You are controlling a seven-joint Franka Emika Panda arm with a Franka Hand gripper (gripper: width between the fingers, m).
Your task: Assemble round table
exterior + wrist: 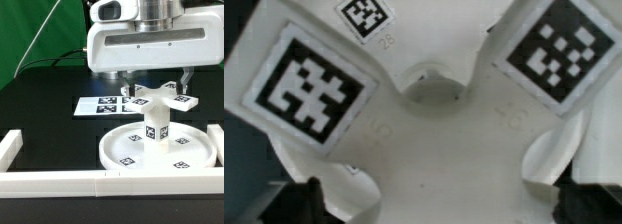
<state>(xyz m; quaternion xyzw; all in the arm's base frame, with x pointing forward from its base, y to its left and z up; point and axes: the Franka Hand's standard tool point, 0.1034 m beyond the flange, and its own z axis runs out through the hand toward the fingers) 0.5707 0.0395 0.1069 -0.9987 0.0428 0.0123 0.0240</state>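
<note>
Gripper (152,82) open, astride cross-shaped base (158,97) at frame centre. Base sits atop leg (155,128) on disc (130,152). Likely step: seating base. Next: centred grasp, screwing rotation.

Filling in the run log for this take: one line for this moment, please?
stage: cross-shaped base on leg, upright on round disc | gripper: open, astride base, holding nothing | marker board: behind the disc

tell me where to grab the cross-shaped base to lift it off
Probably best from straight above: set the fingers on either side of one arm of the cross-shaped base. It sits level atop the upright leg, and its arms look narrow, with flat sides.
</note>
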